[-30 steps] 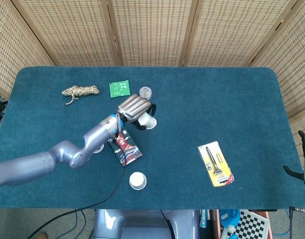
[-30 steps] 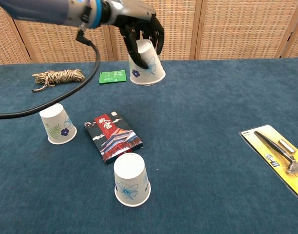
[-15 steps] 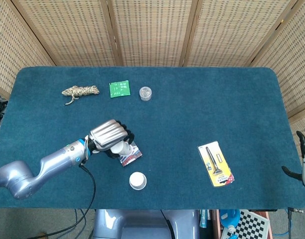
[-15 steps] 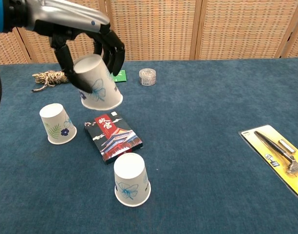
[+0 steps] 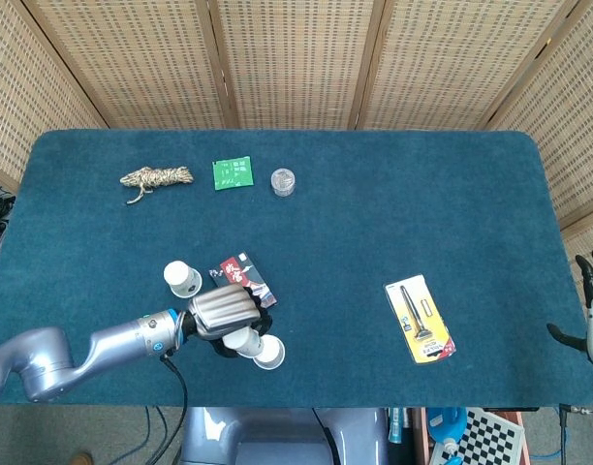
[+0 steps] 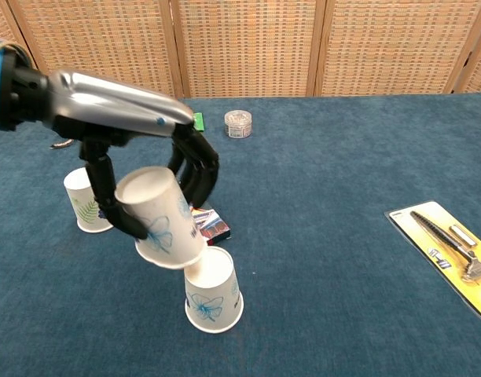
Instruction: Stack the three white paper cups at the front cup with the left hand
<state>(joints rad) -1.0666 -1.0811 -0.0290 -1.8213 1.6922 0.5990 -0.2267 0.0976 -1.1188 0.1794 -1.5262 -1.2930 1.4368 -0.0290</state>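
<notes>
Left hand (image 6: pixel 158 169) grips 1 tilted paper cup (image 6: pixel 160 217) above front cup (image 6: pixel 212 290).

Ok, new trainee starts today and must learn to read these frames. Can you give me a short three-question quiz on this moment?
1. True or false: the left hand holds a paper cup.
2. Which lies furthest to the robot's right? A) rope B) razor pack C) card box
3. Fill in: the held cup hangs tilted just above the ____ cup.

Key: 1 true; 2 B; 3 front.
</notes>
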